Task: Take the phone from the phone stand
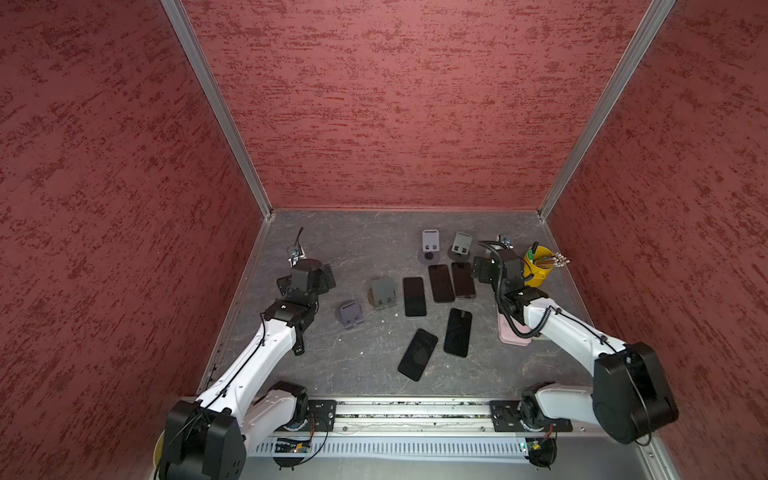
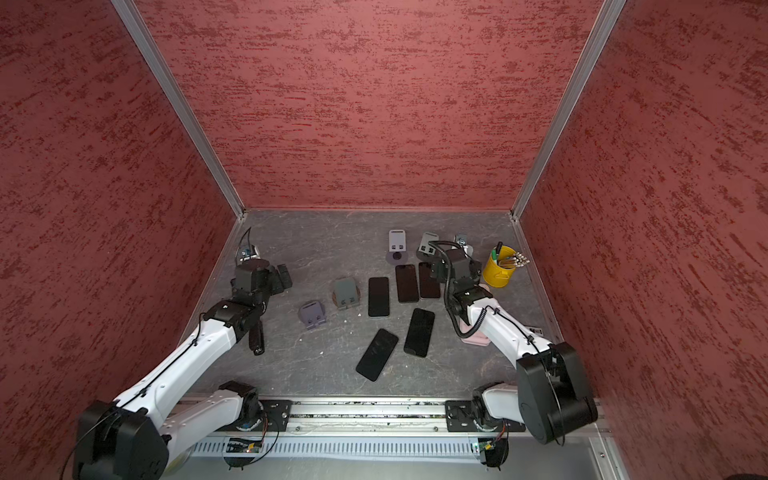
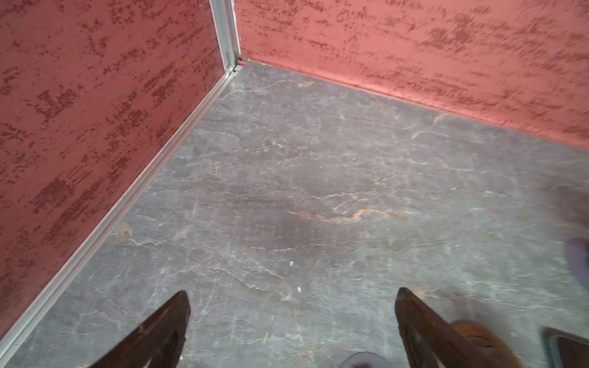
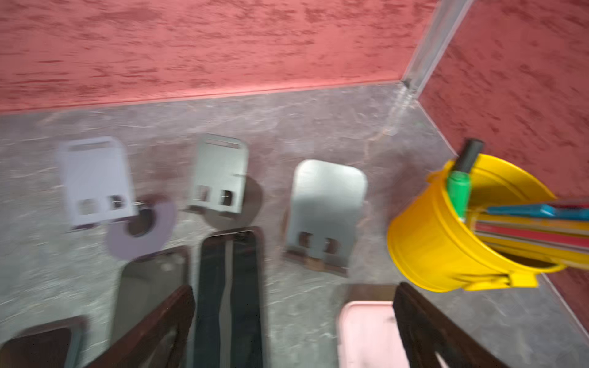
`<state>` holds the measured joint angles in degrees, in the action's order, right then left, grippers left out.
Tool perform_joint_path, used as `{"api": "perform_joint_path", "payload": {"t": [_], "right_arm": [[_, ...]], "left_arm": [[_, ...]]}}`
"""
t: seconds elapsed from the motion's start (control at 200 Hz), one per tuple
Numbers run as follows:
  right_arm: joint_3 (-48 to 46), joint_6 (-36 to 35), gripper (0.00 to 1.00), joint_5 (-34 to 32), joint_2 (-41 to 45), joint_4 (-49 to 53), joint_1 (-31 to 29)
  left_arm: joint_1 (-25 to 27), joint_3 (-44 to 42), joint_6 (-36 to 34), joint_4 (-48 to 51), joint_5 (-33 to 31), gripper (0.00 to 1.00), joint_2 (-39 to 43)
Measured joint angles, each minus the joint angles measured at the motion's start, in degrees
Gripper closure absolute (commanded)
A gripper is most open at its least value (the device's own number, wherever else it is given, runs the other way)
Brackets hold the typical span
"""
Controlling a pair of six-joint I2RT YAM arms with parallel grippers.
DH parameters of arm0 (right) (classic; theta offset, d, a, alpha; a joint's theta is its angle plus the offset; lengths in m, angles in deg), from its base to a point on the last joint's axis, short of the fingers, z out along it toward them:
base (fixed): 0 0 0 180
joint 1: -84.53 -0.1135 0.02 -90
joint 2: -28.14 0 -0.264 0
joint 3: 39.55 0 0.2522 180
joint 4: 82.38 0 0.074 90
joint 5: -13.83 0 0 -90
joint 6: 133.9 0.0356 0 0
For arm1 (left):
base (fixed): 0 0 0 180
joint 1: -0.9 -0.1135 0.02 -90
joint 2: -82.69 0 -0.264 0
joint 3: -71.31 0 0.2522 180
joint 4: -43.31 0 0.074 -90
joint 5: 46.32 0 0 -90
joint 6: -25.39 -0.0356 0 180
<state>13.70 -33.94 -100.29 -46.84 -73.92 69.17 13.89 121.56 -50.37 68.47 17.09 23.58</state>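
1. Right tool point(image 4: 293, 288): jaws wide apart, empty, above dark phones point(image 4: 229, 286) and a pink phone point(image 4: 366, 334) lying flat on the counter point(image 4: 318, 127). Three stands point(image 4: 220, 172) are just beyond, with a yellow bucket point(image 4: 439, 235) beside them.
2. Left tool point(image 3: 291, 291): jaws apart, empty, over the counter.
3. The right wrist view is blurred; in both top views the arm point(image 1: 552, 324) covers part of the pink phone.

Flat on the table point(image 1: 353, 249), in the middle: row of three phones point(image 1: 441, 283) side by side, with two more phones point(image 1: 458, 332) in front of it. Behind the row, near the back wall point(image 1: 415, 124): two stands point(image 1: 431, 241) side by side. Left of the row: another two stands point(image 1: 382, 293). Far right, toward the back: bucket point(image 1: 538, 268) with pens point(image 1: 555, 261) in it.
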Motion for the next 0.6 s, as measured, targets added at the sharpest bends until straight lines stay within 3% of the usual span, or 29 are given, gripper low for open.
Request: {"api": "perform_joint_path", "payload": {"t": [0.175,0.356,0.596], "right_arm": [[-4.1,-3.0,0.01,1.9,-3.8,-11.1,4.9],[-5.1,-8.0,0.01,6.0,-7.8,-23.6,6.9],[-5.2,-10.6,0.01,10.9,-9.4,-28.9,9.3]], "left_arm": [[-1.7,-3.2,-5.3,-9.6,-1.0,0.00,-0.8],[-4.4,-8.8,-11.1,-24.7,-1.0,0.00,-7.0],[-7.3,-15.0,-14.7,-40.6,3.1,0.00,-15.0]]}}
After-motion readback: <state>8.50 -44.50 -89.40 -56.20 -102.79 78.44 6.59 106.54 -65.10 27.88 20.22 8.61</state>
